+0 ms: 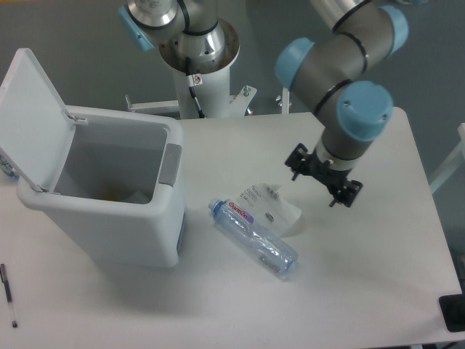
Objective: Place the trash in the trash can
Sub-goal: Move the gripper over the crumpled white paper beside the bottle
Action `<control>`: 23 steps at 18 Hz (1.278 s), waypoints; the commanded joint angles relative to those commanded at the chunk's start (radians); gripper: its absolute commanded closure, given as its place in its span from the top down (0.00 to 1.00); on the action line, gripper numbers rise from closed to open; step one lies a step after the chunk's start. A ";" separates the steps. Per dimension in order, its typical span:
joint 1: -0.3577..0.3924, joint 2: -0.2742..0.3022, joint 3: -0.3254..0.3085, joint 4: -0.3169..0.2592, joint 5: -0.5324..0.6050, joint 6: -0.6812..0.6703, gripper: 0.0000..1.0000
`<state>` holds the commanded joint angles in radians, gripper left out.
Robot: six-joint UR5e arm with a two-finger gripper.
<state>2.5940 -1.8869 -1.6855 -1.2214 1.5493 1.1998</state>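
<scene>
- At the bottom left edge of the white table (363, 291) lies a thin black pen (8, 293), well apart from everything else.
- At the bottom right corner a dark flat object (453, 313) is cut off by the frame edge; what it is cannot be told.
- Near the middle of the table lies the clear crinkled plastic water bottle with a blue cap and red-blue label (253, 235), on its side, its cap pointing up-left toward the bin and its base toward the lower right.
- Just behind the bottle, touching or nearly touching it, sits the crumpled white printed paper slip (272, 206), partly raised off the table on its right side.
- To the left stands the large pale grey-white rectangular plastic trash can (116, 196), its hinged flat lid (33, 116) swung up and open on the left, with a darker grey latch panel (170, 164) on the rim facing the bottle. Something pale and a small yellowish patch show at the bottom inside, too dim to name.
- Right of the paper slip and above the table hangs the black two-finger gripper (324, 176), carried by the grey arm with light blue joint caps (347, 87). It holds nothing; from this angle I cannot tell how far apart its fingers stand.
- At the back edge of the table stands the arm's white pedestal base (197, 65), with a metal bracket (240, 98) beside it.
</scene>
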 joint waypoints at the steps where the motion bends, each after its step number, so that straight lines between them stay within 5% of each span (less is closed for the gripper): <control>1: -0.006 0.000 -0.015 0.028 0.005 -0.015 1.00; 15: -0.041 -0.015 -0.072 0.074 0.009 -0.377 1.00; 21: -0.074 -0.029 -0.111 0.077 0.090 -0.401 1.00; 23: -0.075 -0.029 -0.112 0.079 0.089 -0.439 0.93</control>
<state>2.5188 -1.9159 -1.7978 -1.1428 1.6383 0.7610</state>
